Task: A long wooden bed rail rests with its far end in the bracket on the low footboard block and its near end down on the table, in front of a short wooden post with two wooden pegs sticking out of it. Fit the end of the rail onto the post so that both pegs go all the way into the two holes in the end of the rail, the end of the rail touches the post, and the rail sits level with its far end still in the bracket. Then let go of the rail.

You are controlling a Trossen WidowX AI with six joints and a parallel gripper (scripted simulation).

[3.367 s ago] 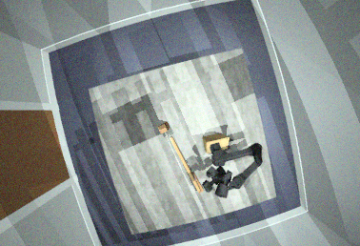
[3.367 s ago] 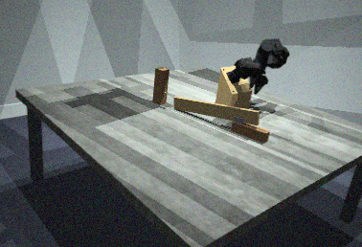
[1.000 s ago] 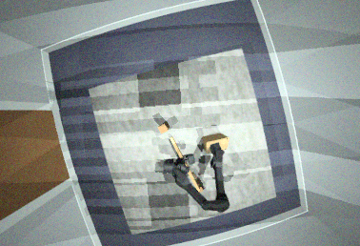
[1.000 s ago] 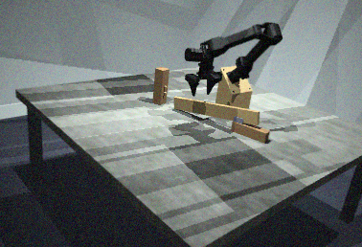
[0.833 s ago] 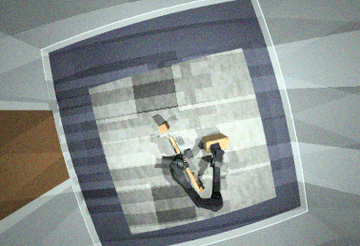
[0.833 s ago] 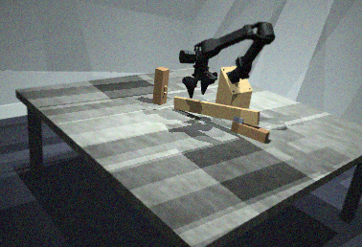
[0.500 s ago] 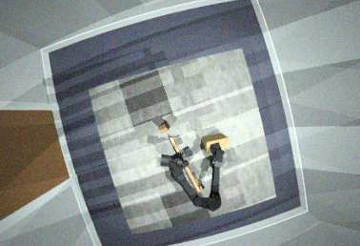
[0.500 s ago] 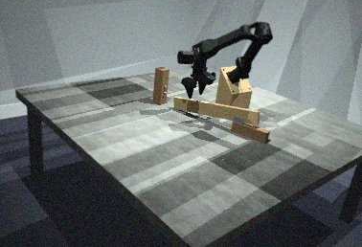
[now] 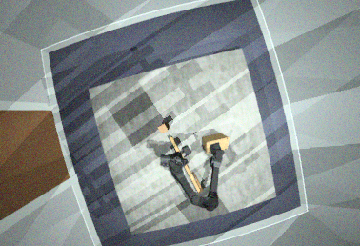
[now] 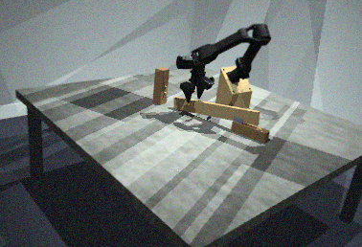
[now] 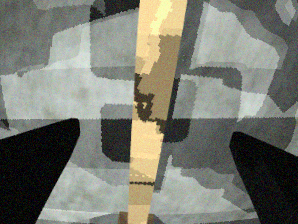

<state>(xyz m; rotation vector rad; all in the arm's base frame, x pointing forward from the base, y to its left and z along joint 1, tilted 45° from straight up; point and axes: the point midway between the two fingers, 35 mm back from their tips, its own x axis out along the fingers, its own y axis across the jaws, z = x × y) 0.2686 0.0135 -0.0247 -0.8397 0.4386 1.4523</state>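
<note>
The long pale rail (image 9: pixel 191 172) (image 10: pixel 220 111) (image 11: pixel 145 145) slopes down from the bracket on the low footboard block (image 10: pixel 254 133) to its near end by the table. That end is a short way from the upright brown post (image 9: pixel 163 128) (image 10: pixel 160 87), with a gap between them. Small pegs show faintly on the post's side in the exterior view. My gripper (image 9: pixel 180 150) (image 10: pixel 193 99) (image 11: pixel 157 132) is open and empty, pointing down over the rail near its post end. In the wrist view the rail runs between the spread fingers. The holes in its end are hidden.
A tan wooden block with a sloping face (image 9: pixel 215 143) (image 10: pixel 229 87) stands beside the rail, close to the arm's upper links. Patchy shadows cross the table (image 9: pixel 238 166) (image 10: pixel 158 167). A bit of brown wood shows at the wrist view's bottom edge; which part is unclear.
</note>
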